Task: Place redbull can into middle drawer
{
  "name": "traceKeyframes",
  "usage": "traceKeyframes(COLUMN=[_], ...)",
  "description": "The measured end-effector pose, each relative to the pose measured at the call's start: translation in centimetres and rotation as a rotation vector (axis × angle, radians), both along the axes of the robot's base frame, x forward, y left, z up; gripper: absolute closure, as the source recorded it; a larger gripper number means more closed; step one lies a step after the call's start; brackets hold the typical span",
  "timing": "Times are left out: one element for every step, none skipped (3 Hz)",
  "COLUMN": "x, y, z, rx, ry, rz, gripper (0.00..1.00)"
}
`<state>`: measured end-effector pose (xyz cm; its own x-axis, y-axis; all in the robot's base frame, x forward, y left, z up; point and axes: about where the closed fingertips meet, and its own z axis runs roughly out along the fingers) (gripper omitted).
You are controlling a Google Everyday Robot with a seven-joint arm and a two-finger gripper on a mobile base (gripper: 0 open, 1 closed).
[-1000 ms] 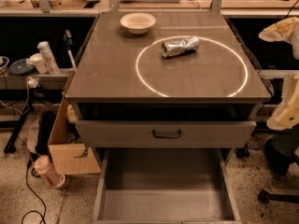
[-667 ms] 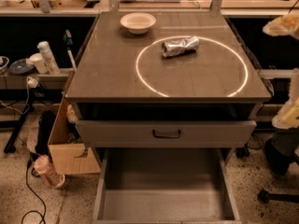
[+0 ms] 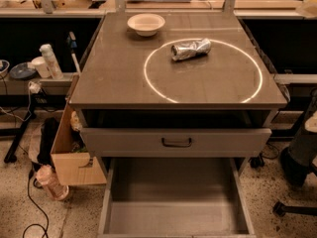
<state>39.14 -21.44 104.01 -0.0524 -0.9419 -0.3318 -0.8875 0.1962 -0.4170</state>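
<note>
With your tool barely in view and its grip impossible to tell, pinch the lying redbull can (image 3: 190,49) across its creased width.

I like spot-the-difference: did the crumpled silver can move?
No. The small crumpled silvery redbull can still lies inside the bright ring, right of the white round bowl. The gripper is barely in view.
</note>
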Motion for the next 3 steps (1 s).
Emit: traceKeyframes(x=[2.3, 8.4, 12.9], y=[0.6, 1.0, 1.3], z=[0.4, -0.9, -2.1], rx=[-0.017, -0.039, -0.057], ry=[-0.025, -0.048, -0.058], rz=[0.004, -0.008, -0.016], gripper=[0.0, 0.0, 0.0])
